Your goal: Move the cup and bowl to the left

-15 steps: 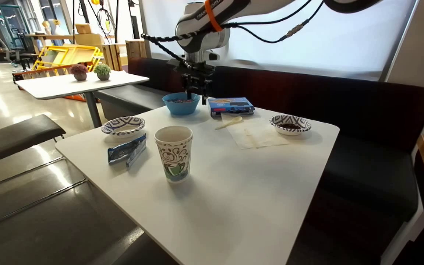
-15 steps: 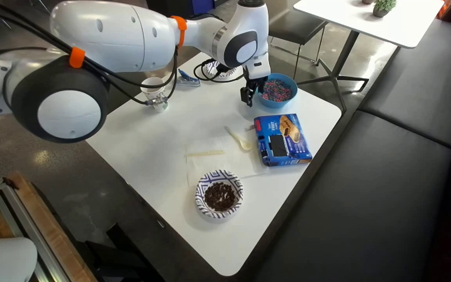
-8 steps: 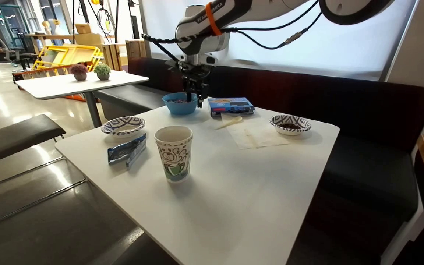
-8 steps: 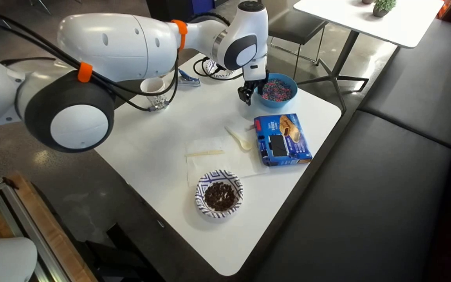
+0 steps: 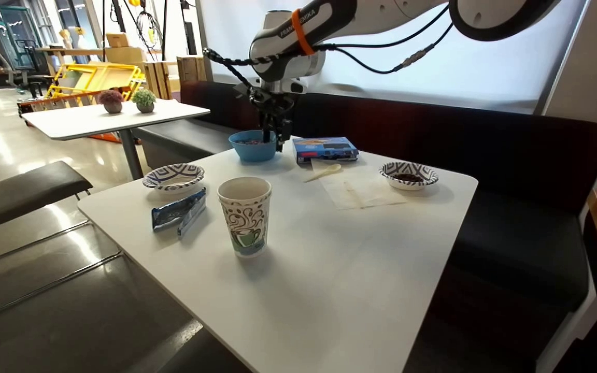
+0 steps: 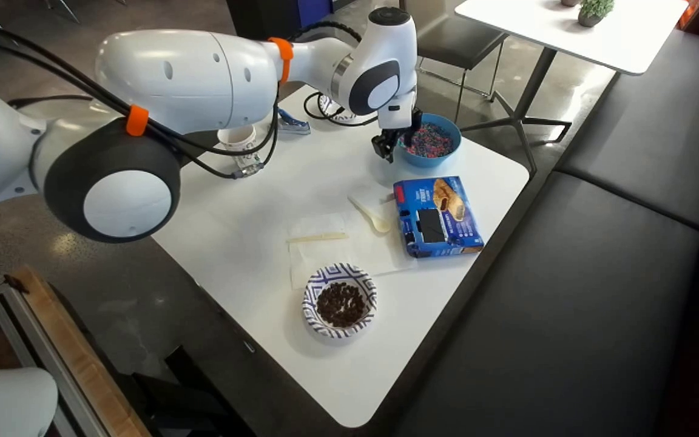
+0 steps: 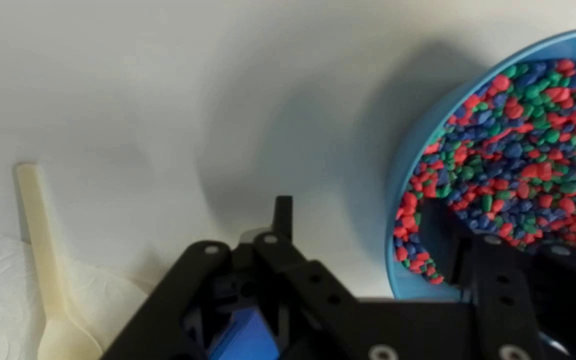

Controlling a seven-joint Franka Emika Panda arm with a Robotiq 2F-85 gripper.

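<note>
The bright-blue bowl [image 5: 249,152] stands at the table's far edge in an exterior view, and also shows in an exterior view [image 6: 427,162]. It holds red, blue and green pebbles. My gripper [image 5: 273,144] is open at its near side, also seen in an exterior view [image 6: 395,150]. In the wrist view my gripper [image 7: 360,210] straddles the rim of the bowl [image 7: 418,285]: one finger is inside over the pebbles, the other outside, with a gap to the wall. The tall paper cup [image 5: 246,223] stands upright, away from my gripper; cables partly cover the cup [image 6: 239,138] in an exterior view.
A blue box [image 6: 437,218] lies near the bowl. A spoon [image 6: 371,215] and a napkin [image 6: 380,255] lie mid-table. A patterned dish with dark bits [image 6: 338,331] stands at one end. Another patterned dish [image 5: 174,187] and blue packets [image 5: 176,212] are near the cup.
My gripper has lowered a little and turned slightly at the bowl's rim, so its outer finger sits closer to the bowl. The bowl and cup have not visibly moved.
</note>
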